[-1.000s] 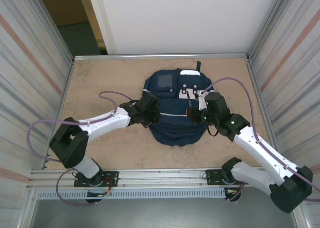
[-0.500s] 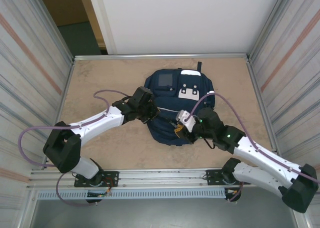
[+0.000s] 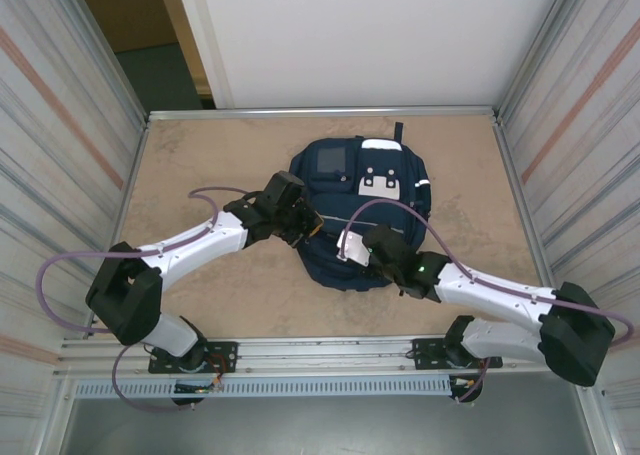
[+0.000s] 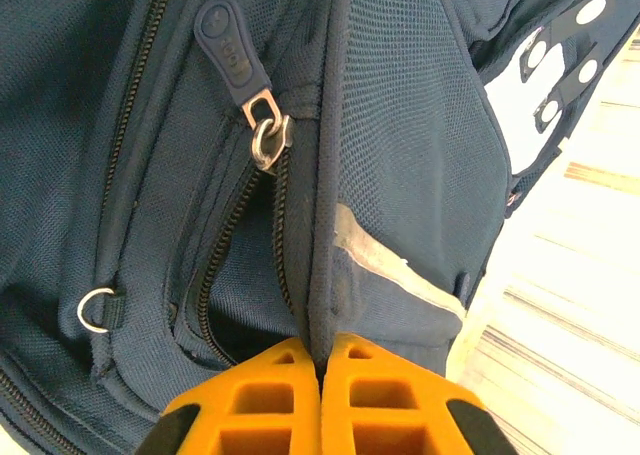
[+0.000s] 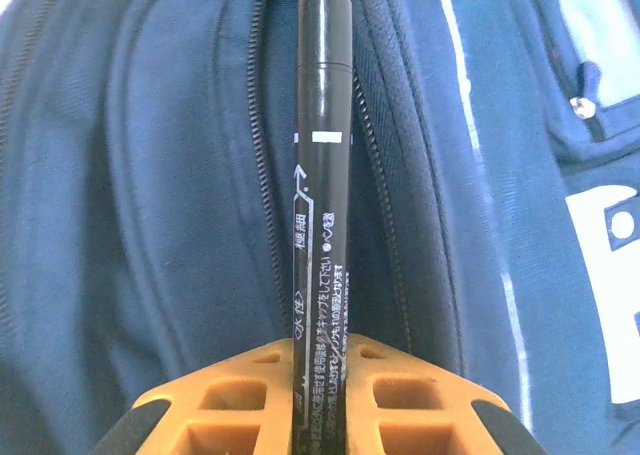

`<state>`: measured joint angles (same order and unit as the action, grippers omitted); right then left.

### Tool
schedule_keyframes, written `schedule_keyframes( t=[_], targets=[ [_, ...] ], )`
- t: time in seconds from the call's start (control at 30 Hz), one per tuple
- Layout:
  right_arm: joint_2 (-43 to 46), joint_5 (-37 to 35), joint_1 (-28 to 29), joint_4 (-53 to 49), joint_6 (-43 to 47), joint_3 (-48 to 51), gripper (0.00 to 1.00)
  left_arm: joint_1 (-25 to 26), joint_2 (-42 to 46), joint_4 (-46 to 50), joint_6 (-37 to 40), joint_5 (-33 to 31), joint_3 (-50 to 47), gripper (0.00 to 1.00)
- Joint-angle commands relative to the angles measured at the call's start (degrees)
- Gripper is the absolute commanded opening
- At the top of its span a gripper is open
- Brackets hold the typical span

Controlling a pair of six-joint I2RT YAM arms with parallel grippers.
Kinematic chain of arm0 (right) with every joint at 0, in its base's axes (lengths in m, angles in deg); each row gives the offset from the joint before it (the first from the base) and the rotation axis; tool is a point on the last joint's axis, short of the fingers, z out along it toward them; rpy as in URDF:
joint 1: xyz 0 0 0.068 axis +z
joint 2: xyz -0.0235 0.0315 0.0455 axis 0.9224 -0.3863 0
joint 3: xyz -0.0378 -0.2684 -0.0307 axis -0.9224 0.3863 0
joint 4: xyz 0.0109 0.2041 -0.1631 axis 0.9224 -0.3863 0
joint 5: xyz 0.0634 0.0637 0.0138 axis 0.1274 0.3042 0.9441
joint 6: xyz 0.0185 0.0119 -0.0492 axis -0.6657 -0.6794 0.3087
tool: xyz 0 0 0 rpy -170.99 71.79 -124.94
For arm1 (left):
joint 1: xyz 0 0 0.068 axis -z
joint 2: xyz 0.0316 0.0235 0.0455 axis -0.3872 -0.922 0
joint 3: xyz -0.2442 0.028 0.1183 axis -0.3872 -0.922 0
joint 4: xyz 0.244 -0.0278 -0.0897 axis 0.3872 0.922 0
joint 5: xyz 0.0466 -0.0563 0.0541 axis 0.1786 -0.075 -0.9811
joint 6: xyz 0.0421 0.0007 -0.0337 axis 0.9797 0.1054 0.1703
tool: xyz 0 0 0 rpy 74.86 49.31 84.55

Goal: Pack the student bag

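The navy student bag (image 3: pixel 362 207) lies flat mid-table, white patches toward the far side. My left gripper (image 3: pixel 312 227) is at its left side, and in the left wrist view it (image 4: pixel 322 350) is shut on a fold of the bag's fabric (image 4: pixel 330 275) beside a gaping zip opening (image 4: pixel 225 325). A zip pull (image 4: pixel 232 53) hangs above that opening. My right gripper (image 3: pixel 342 243) hovers over the bag's near half. In the right wrist view it (image 5: pixel 322 353) is shut on a black marker pen (image 5: pixel 322 205) that points along a zip seam of the bag (image 5: pixel 150 225).
The bag rests on a beige tabletop (image 3: pixel 200 155) fenced by a metal frame, with corrugated walls close on both sides. A rail (image 3: pixel 320 347) runs along the near edge by the arm bases. Purple cables loop over both arms.
My right arm has moved lower over the bag and slightly toward its near side, carrying the pen. The left gripper shifted slightly up and left early on, still gripping the fabric.
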<state>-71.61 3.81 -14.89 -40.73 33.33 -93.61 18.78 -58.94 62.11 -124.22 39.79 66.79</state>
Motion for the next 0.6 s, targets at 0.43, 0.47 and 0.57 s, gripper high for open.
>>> schedule_keyframes(
  t=[0.43,0.47,0.57],
  targets=[
    [-9.5,-2.7,-7.7,13.5,11.3,-5.3,0.39,-0.9,2.3,-2.4,-0.6,4.3,1.2,0.00],
    [-9.6,-2.6,-7.7,13.6,11.2,-5.3,0.42,-0.9,2.4,-2.5,-0.4,4.1,0.9,0.00],
    [-8.5,-2.3,-7.1,13.9,11.3,-3.8,0.44,-0.9,2.0,-2.8,-0.7,4.0,0.1,0.00]
  ],
)
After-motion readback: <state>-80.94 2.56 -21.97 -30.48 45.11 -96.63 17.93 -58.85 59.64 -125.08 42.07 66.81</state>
